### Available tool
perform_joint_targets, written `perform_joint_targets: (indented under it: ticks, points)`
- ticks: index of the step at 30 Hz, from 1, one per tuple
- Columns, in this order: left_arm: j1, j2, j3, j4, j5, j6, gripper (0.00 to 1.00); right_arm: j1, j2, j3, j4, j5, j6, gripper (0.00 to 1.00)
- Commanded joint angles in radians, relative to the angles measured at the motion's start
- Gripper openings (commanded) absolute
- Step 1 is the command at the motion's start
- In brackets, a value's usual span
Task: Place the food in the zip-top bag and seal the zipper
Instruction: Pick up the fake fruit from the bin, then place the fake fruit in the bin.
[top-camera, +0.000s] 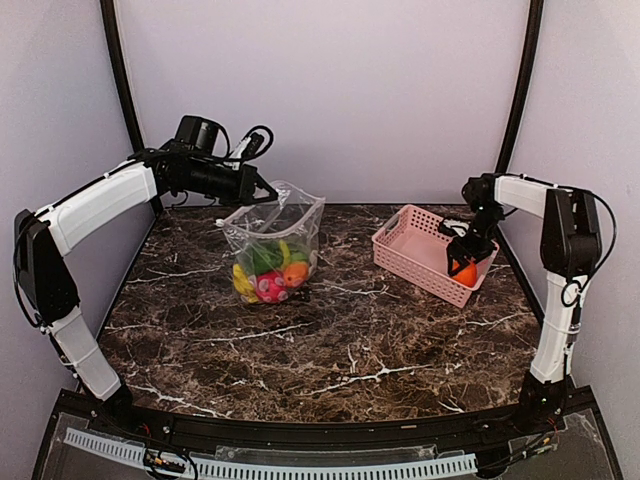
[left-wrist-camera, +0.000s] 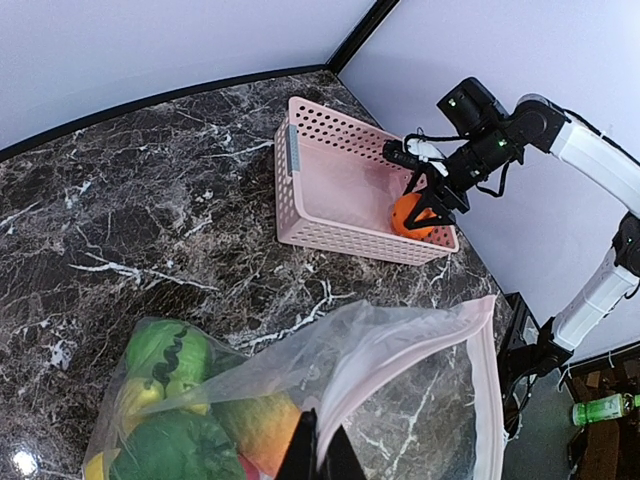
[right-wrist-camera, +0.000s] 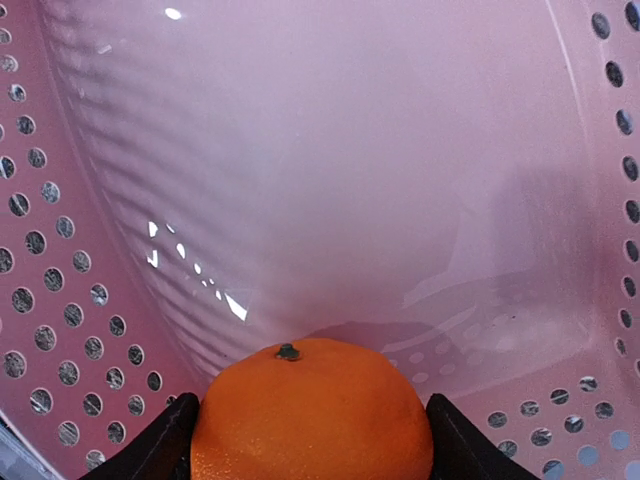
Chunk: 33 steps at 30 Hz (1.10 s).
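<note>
Step in hand: fetching the last loose fruit.

- The right claw (top-camera: 467, 265) is down in the pink basket (top-camera: 410, 235), well right of the bag (top-camera: 290, 215). Its fingers press both flanks of the orange (right-wrist-camera: 310, 415), and the grip looks made.
- The left claw (top-camera: 262, 192) is pinched tight on the bag's back rim, holding the mouth up and open.
- The other food (top-camera: 268, 275) sits inside the bag, at its bottom.
- The zipper (left-wrist-camera: 480, 380) is unsealed.

Next move: probably open the right claw and grip the orange again, then lift it clear of the basket wall, carry it left and drop it through the bag's mouth.

Surroundings: dark brown marbled desk (top-camera: 300, 350), glossy. Plain pale walls, black corner posts behind the bag.
</note>
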Motion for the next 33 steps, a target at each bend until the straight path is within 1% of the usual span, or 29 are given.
perform_joint_targets:
  ticks: [1,4,7,10,15,20,25,30,33]
  points:
    - [-0.003,-0.033,-0.02,0.006,0.009,0.003,0.01,-0.004,-0.013,0.071,-0.036,-0.017,0.003,0.67]
    - [-0.003,-0.035,-0.025,0.009,0.009,0.002,0.01,-0.002,-0.032,0.09,-0.019,-0.066,-0.008,0.65]
    - [-0.003,-0.032,-0.03,0.025,0.014,-0.006,0.01,0.0,-0.038,0.101,0.044,-0.127,-0.01,0.65]
    - [-0.003,-0.025,-0.027,0.031,0.02,-0.019,0.01,0.014,0.002,0.137,0.105,-0.155,0.012,0.65]
    - [-0.003,-0.033,-0.018,0.024,0.017,-0.018,0.01,0.043,0.087,0.261,0.128,-0.178,0.043,0.65]
    - [-0.003,-0.038,-0.017,0.014,0.01,-0.016,0.01,0.068,0.159,0.323,0.143,-0.167,0.038,0.66]
    - [-0.003,-0.036,-0.017,0.012,0.009,-0.016,0.01,0.073,0.192,0.307,0.144,-0.152,0.03,0.73]
    - [-0.003,-0.034,-0.016,0.008,0.011,-0.013,0.01,0.074,0.165,0.258,0.143,-0.151,0.001,0.82]
    - [-0.003,-0.03,-0.013,0.01,0.014,-0.014,0.01,0.075,0.147,0.23,0.14,-0.121,-0.007,0.86]
